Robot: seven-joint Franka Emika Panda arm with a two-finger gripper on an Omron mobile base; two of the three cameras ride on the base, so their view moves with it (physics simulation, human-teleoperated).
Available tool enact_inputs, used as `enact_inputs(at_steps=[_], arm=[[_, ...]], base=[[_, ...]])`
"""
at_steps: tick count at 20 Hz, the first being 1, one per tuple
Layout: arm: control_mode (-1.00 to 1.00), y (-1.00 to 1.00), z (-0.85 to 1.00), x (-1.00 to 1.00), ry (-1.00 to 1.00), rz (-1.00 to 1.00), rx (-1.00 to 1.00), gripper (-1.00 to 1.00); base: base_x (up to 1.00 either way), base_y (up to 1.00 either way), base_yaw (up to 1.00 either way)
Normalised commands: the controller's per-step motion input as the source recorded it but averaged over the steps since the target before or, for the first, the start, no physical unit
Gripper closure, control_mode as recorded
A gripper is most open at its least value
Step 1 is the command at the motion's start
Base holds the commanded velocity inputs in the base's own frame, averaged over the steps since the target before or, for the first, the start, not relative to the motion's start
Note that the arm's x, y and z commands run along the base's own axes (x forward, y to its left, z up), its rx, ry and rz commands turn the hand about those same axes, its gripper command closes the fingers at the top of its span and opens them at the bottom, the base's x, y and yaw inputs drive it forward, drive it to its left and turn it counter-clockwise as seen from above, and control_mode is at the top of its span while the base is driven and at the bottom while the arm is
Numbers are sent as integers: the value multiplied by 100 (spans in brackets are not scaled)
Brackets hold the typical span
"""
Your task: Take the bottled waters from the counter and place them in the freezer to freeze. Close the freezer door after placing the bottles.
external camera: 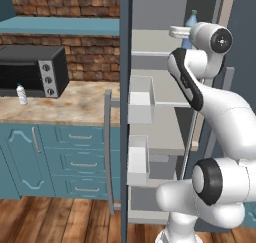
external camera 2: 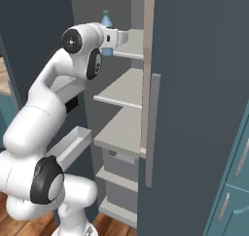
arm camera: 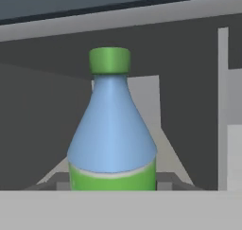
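Freezer (external camera 2: 121, 92) top shelf: blue bottle (arm camera: 112, 129) upright, dead ahead of claw (external camera 2: 108, 40), not yet gripped.

Wall: red-brown brick (external camera: 75, 49) is seen behind | Floor: wooden planks (external camera: 55, 219) are laid | Furniture: teal drawers (external camera: 82, 162) are fitted below; a black toaster oven (external camera: 32, 72) is placed near the wall

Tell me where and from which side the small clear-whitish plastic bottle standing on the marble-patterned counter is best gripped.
Probably around the mid-body of the small clear-whitish plastic bottle, fingers level, coming from the open front edge of the beige marble-patterned counter. It stands upright, and the black toaster oven sits close behind it, so the back is blocked.
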Motion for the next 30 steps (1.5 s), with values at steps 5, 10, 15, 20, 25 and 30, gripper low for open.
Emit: enact_inputs(at_steps=[5,10,15,20,25,30], arm=[[-100,-26,-18,30,0,2,1,100],[-100,-6,-15,38,0,2,0,100],[-100,0,-1,49,3,0,-5,100],[-100,0,0,54,3,0,-3,100],[-100,0,-1,58,4,0,-1,100],[-100,0,-7,57,0,0,0,100]], base=[[0,0,0],[0,0,0],[0,0,0],[0,0,0],[0,0,0],[0,0,0]])
